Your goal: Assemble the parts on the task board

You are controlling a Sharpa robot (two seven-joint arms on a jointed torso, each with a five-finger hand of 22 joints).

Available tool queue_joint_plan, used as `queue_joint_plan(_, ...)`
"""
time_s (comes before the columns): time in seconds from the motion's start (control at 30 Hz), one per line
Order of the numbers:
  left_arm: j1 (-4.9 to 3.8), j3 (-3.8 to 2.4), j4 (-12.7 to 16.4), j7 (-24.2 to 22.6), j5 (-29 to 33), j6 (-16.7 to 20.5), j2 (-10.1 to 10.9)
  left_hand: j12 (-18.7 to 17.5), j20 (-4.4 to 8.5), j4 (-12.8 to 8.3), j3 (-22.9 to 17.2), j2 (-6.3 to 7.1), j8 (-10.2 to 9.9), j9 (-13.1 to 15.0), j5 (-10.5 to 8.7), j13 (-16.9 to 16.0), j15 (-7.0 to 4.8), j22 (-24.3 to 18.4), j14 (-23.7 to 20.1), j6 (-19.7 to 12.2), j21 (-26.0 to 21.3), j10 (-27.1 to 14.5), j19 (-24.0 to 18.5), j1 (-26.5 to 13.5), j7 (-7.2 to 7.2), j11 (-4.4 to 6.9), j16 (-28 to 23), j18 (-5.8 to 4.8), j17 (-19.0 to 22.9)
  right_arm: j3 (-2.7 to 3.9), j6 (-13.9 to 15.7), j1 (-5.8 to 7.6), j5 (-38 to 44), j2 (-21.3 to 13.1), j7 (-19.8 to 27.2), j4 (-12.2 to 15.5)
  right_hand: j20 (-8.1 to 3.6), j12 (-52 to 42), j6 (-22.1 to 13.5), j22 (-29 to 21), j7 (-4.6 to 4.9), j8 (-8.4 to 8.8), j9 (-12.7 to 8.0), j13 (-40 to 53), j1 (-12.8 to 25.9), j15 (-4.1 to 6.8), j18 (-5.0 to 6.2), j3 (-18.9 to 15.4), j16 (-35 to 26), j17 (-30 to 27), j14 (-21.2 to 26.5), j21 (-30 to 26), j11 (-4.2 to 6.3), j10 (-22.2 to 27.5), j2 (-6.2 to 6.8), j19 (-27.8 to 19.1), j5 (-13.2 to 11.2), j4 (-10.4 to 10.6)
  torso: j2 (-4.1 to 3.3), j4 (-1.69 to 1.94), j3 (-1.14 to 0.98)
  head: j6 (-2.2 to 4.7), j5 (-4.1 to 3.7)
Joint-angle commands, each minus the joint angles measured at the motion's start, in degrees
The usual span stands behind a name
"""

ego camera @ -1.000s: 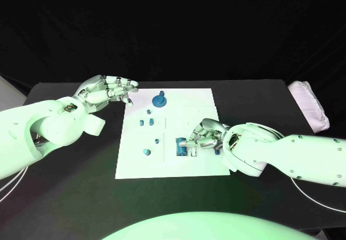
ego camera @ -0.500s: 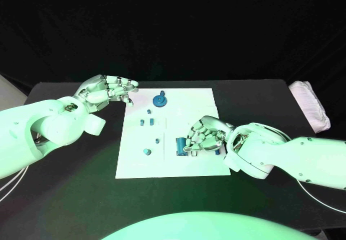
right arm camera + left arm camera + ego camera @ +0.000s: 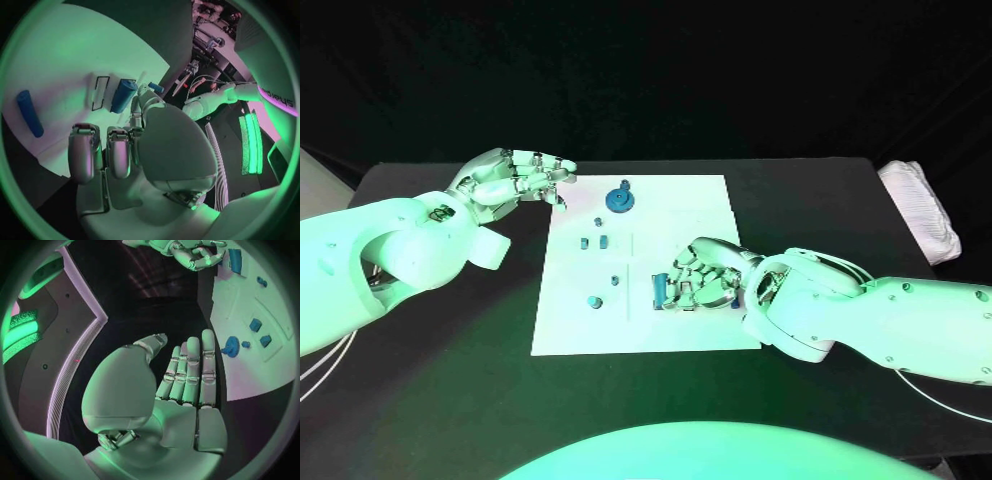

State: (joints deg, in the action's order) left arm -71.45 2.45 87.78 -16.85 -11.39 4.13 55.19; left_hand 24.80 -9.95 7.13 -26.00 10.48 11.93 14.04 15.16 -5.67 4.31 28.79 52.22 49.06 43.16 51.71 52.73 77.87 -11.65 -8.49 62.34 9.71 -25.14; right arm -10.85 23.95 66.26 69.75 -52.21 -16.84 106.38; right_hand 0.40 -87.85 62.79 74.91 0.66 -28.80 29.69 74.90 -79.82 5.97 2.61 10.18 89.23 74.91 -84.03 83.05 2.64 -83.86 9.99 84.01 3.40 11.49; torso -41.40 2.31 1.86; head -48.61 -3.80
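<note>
Hovering right hand (image 3: 700,278), fingers curled over blue cylinder part (image 3: 659,290), grip unclear | left hand (image 3: 516,178) flat, fingers together, empty | flat white task board (image 3: 704,215), round blue gear (image 3: 619,203)

From the head camera we looked steeply down at the task board (image 3: 646,270) from above. Each wrist camera sat close behind its own palm, and both shared with the head view the board's white surface.
</note>
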Motion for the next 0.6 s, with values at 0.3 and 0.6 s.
queue_joint_plan(0.3,-0.01,-0.02,0.17,-0.24,0.26,-1.25,0.07,0.41,0.08,0.37,-0.04,-0.2,-0.14,-0.1,0.05,0.06,0.27,-0.09,-0.12,-0.28,-0.25,-0.43,0.35,-0.12,-0.28,0.0,-0.18,0.79,-0.02,0.02,1.86,-0.44,10.14,0.86,-3.68,-0.48,-0.62,-0.87,0.57,11.87,-0.08,-0.37,0.19,14.49,-2.77,0.58,-1.22,3.1,-0.14,13.31,-5.58,0.61,0.64,-5.7,0.55,4.54,0.16,-0.06,-0.01,-0.03,0.0,-0.52,0.24)
queue_joint_plan(0.6,-0.01,-0.02,0.24,-0.18,0.26,-1.29,0.13,0.42,0.08,0.42,-0.02,-0.22,-0.14,-0.1,0.05,0.06,0.27,-0.11,-0.13,-0.28,-0.28,-0.44,0.37,-0.12,-0.29,0.0,-0.17,0.79,-0.03,0.02,3.68,-0.55,12.77,1.05,-4.22,-0.51,-0.71,-1.25,0.65,12.22,-0.09,-0.24,0.04,14.68,-3.28,0.63,-1.35,6.98,0.12,13.81,-5.69,1.17,0.65,-5.83,0.74,4.69,-0.24,0.57,-0.01,-0.06,-0.04,-0.59,0.47)
